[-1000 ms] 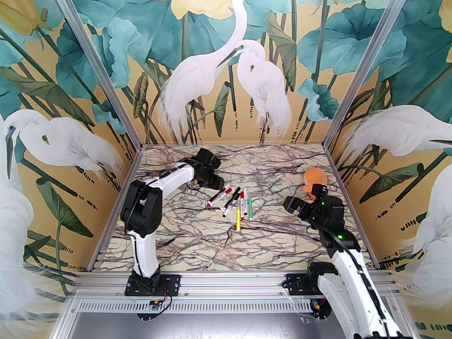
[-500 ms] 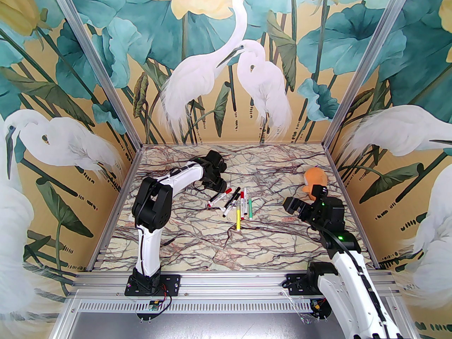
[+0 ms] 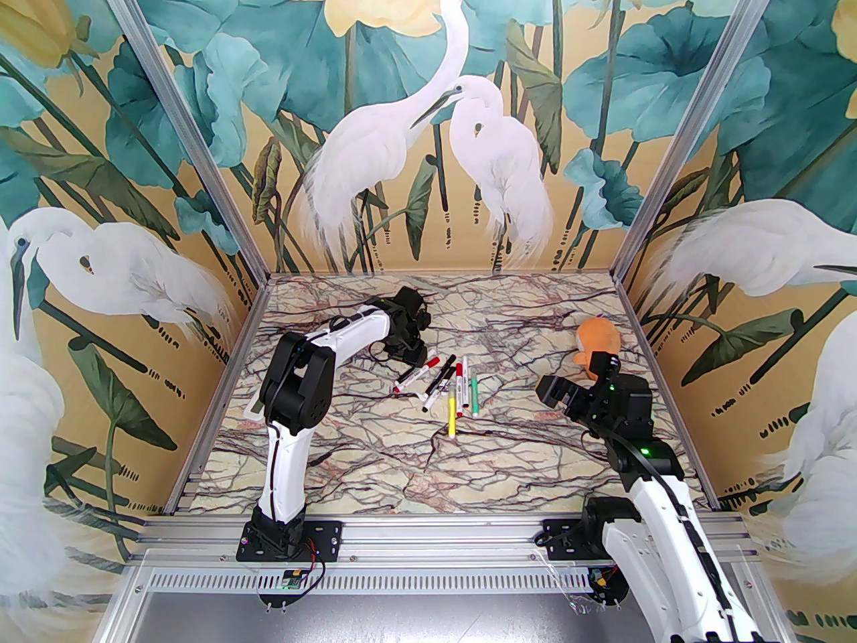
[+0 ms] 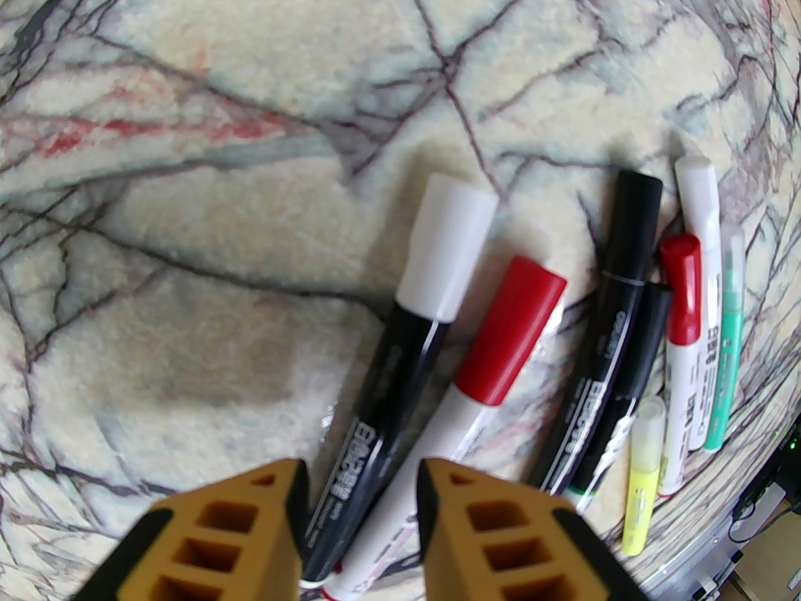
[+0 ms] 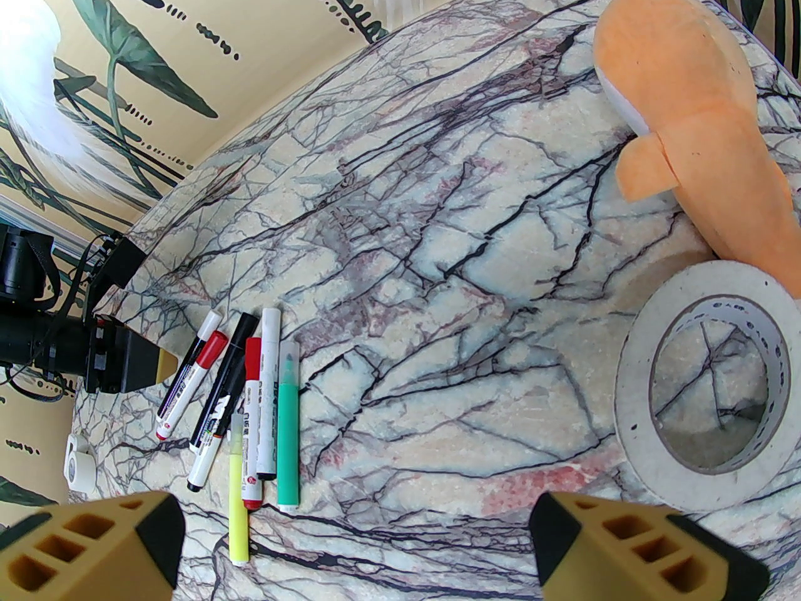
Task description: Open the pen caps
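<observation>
- The marbled table (image 3: 375, 466) carries everything. The pens (image 3: 447, 387) lie in a loose bundle near its middle, and every one looks capped.
- The left gripper (image 4: 357, 511) sits low over the far-left end of that bundle. Its jaws are part-way apart and straddle two barrels at once, a black barrel (image 4: 388, 398) and a white barrel (image 4: 438, 442). No grip shows yet. The step in hand looks like taking a first pen by its barrel.
- The right gripper (image 5: 353, 523) hangs wide open and empty, well apart from the pens on their right side. The next move probably needs it to cross over, pinch a cap and pull along the pen's length while the left holds firm.
- An orange plush toy (image 5: 694, 104) and a large tape roll (image 5: 632, 410) lie near the right gripper, off the line to the pens.
- A small tape roll (image 5: 80, 464) rests beyond the bundle, near the left arm.
- The two straddled barrels lie touching, so both could be caught together.
- Of the pen caps (image 4: 635, 210), the white cap (image 4: 447, 248) and the red cap (image 4: 510, 329) point away from the left gripper, clear to reach.
</observation>
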You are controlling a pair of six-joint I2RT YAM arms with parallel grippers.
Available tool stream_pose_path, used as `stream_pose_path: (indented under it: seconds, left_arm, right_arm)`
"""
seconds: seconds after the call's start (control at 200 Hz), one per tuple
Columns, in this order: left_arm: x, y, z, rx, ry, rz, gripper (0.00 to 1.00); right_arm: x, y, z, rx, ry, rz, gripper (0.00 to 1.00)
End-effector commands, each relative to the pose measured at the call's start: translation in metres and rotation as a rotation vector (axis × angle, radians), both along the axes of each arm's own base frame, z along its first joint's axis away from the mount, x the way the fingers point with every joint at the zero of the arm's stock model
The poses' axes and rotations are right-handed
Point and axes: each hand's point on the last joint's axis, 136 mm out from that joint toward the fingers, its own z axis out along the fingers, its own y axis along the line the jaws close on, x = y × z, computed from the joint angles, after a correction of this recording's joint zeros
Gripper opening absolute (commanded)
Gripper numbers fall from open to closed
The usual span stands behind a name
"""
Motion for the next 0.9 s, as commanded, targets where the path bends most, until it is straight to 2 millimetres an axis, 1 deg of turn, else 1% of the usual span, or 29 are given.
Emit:
stream_pose_path:
  seconds: [0.0, 0.13, 0.385, 0.51, 0.79, 0.895]
  left_arm:
    - [-0.003, 0.0, -0.01, 0.018, 0.034, -0.015, 0.36]
    - [-0.005, -0.002, -0.011, 0.008, 0.047, -0.022, 0.36]
    - [-0.007, 0.002, -0.02, 0.034, 0.064, -0.02, 0.36]
    - [-0.005, 0.008, -0.024, 0.07, 0.057, 0.002, 0.36]
    - [-0.005, 0.025, -0.026, 0.153, 0.036, 0.04, 0.33]
    - [-0.005, 0.028, -0.029, 0.163, 0.037, 0.043, 0.31]
  right_arm:
    - [-0.003, 0.003, -0.004, 0.022, 0.013, 0.006, 0.99]
    - [-0.004, 0.004, -0.005, 0.025, 0.015, 0.007, 0.99]
    - [-0.003, 0.004, -0.003, 0.026, 0.009, 0.01, 0.99]
    - [-0.004, 0.005, -0.004, 0.031, 0.012, 0.013, 0.99]
    - [-0.003, 0.004, -0.004, 0.029, 0.015, 0.008, 0.99]
    - [-0.003, 0.004, -0.006, 0.029, 0.021, 0.006, 0.99]
